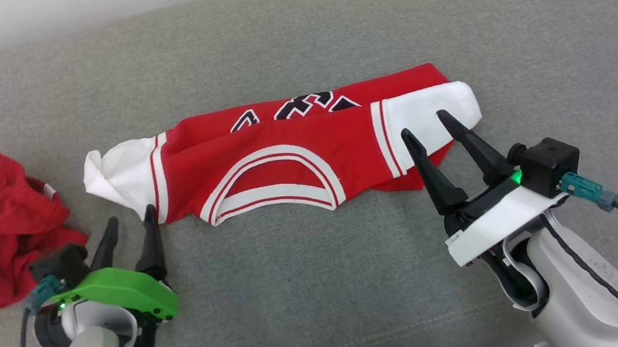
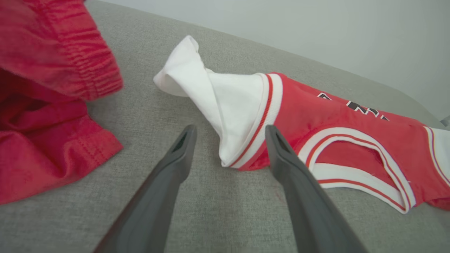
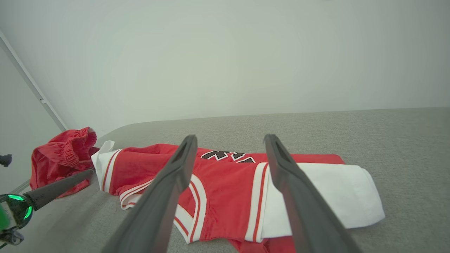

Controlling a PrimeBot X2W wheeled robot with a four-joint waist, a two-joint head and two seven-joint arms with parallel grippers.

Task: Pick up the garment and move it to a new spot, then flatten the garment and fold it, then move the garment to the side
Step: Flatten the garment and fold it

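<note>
At both sleeve ends of the jersey (image 1: 284, 159), the left gripper (image 1: 130, 213) and right gripper (image 1: 424, 123) hover, jaws wide and empty, likely poised to pinch for the next fold.

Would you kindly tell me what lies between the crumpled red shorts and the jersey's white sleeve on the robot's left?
Only bare grey cushion: the left wrist view shows it between the red shorts and the white sleeve of the jersey.
</note>
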